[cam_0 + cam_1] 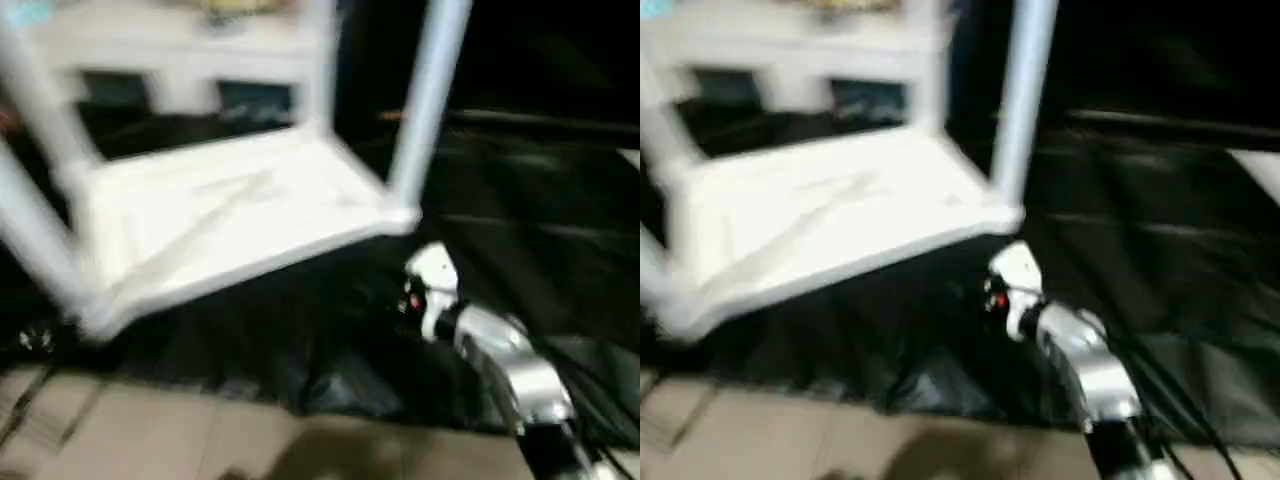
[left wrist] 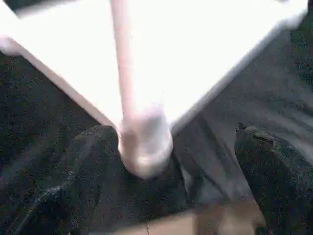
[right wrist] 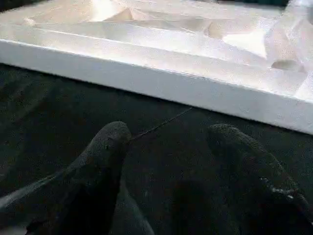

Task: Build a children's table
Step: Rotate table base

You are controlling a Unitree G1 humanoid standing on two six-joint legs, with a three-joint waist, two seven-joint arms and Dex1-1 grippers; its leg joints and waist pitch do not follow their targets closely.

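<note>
The children's table [image 1: 230,215] is lying upside down on a black sheet [image 1: 520,250] on the floor, its legs [image 1: 428,100] pointing up, probably so they can be pushed into the corner sockets [image 2: 145,142] from above. The left tool [image 2: 181,161] is hanging released, straddling one socketed leg. The right tool [image 3: 171,152] is hovering part-open and empty (just beside the table's rim).

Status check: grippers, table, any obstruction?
Left gripper open, empty, by a corner socket. Right gripper open, empty, short of the tabletop. Table upside down on black sheet, legs up. Nothing blocking.
</note>
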